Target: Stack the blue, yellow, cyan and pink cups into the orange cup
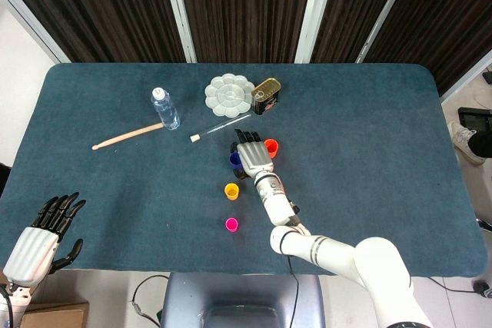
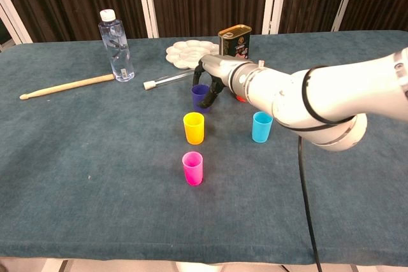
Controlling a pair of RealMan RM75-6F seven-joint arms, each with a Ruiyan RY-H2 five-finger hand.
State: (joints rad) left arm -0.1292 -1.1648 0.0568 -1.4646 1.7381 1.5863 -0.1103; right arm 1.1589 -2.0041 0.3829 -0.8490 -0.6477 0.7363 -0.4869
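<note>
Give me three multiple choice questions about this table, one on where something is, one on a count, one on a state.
1. Where is the right hand?
A. at the blue cup
B. over the pink cup
C. on the drumstick

2. How many small coloured cups stand on the table?
A. three
B. five
C. seven

3. What state is the bottle in?
A. lying on its side
B. upright with its cap on
C. upright with no cap

Answers:
1 A: the right hand has its fingers curled about the blue cup.
2 B: blue, orange cup, yellow cup, cyan cup and pink cup.
3 B: the bottle stands upright with a white cap.
</note>
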